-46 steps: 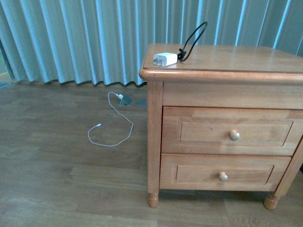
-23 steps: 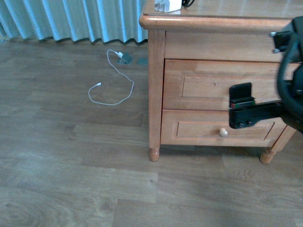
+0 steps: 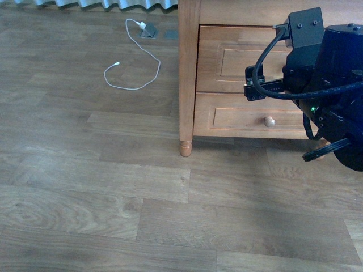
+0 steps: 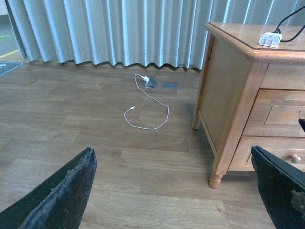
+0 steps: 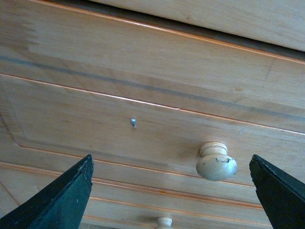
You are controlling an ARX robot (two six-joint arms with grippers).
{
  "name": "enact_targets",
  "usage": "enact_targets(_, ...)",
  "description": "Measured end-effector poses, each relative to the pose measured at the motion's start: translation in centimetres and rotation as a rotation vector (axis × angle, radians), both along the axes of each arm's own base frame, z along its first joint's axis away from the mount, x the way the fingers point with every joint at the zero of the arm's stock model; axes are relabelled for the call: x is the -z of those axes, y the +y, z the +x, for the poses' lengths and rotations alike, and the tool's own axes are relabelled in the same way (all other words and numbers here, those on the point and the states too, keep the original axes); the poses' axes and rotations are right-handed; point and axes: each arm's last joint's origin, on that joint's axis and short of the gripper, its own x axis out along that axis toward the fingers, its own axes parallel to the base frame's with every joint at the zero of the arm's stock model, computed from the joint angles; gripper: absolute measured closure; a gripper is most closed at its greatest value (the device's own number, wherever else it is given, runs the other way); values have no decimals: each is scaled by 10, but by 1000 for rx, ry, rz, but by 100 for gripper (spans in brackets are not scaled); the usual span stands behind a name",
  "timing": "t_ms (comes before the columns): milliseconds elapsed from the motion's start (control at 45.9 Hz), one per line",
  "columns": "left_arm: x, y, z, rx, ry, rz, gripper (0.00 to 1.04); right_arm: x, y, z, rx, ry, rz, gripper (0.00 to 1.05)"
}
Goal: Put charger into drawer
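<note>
The charger (image 4: 269, 39), a small white block with a black cable (image 4: 291, 18), lies on top of the wooden nightstand (image 4: 228, 90); it is out of the front view. The upper drawer (image 3: 227, 56) is shut. Its pale knob (image 5: 216, 161) shows close in the right wrist view, between and just beyond the fingertips of my open right gripper (image 5: 170, 157). In the front view the right arm (image 3: 323, 79) hides that knob. My left gripper (image 4: 171, 150) is open and empty, over the floor to the left of the nightstand.
The lower drawer (image 3: 244, 116) with its knob (image 3: 270, 120) is shut. A thin white cable (image 3: 133, 62) loops on the wood floor left of the nightstand, near a floor socket (image 3: 149, 31). Pale curtains (image 4: 119, 28) hang behind. The nightstand's front leg (image 3: 185, 148) stands on the floor.
The front view has dropped, so the nightstand top and charger have left it. My right arm has moved in front of the upper drawer.
</note>
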Motion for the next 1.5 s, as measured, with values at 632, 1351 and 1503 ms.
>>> enact_targets(632, 0, 0, 0, 0, 0, 0, 6, 14, -20, 25, 51, -11, -11, 8)
enact_targets(1351, 0, 0, 0, 0, 0, 0, 6, 15, -20, 25, 63, -9, -26, 58)
enact_targets(1503, 0, 0, 0, 0, 0, 0, 6, 16, -21, 25, 58, -6, -29, 80)
